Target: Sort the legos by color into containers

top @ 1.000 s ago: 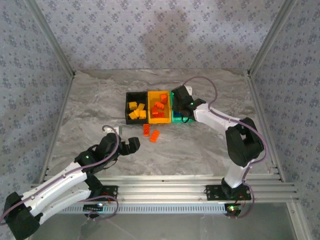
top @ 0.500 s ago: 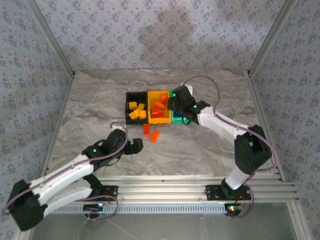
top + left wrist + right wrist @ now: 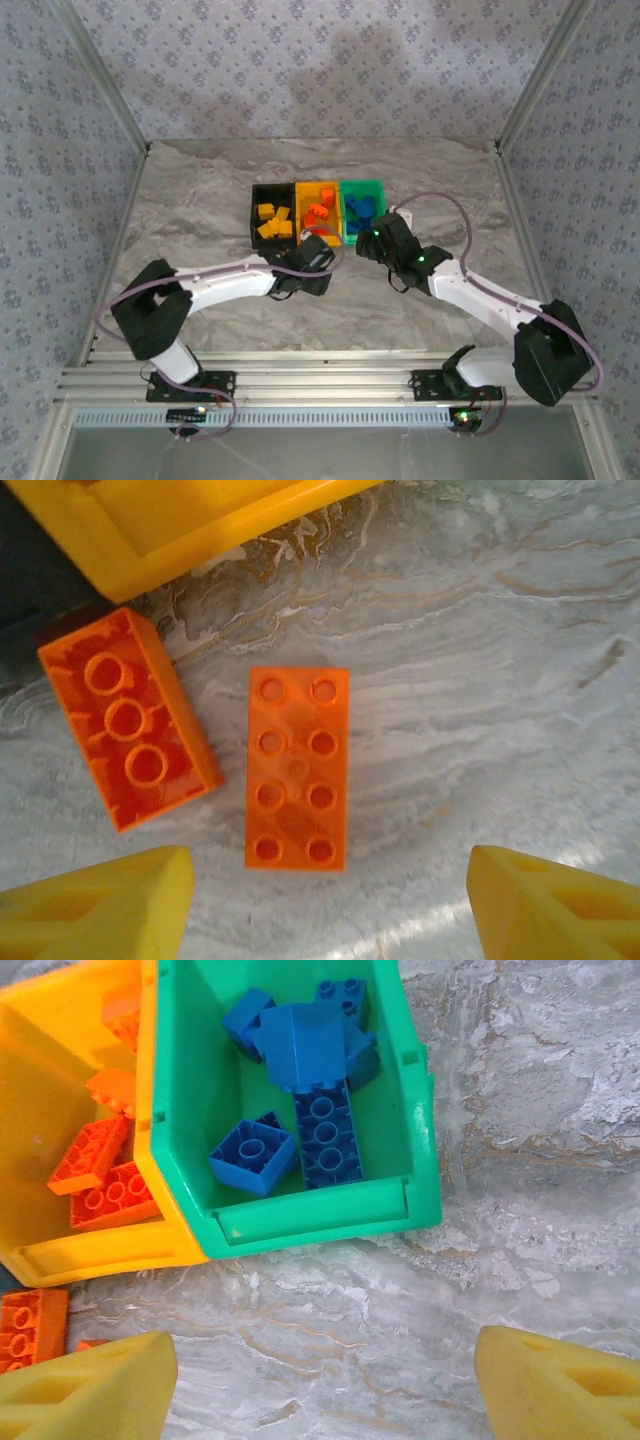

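The left gripper [image 3: 325, 888] hangs with its fingers spread and empty, directly over a red-orange brick [image 3: 297, 768] lying studs-up on the table [image 3: 480, 680]. The brick's long axis runs straight away from the gripper, so the fingers stand outside its two long sides and should close across its narrow width. A second brick [image 3: 125, 718], hollow side up and skewed, lies just beside it, below the yellow bin [image 3: 170, 530]. The right gripper [image 3: 325, 1365], also spread and empty, sits farther off, before the green bin [image 3: 300, 1222].
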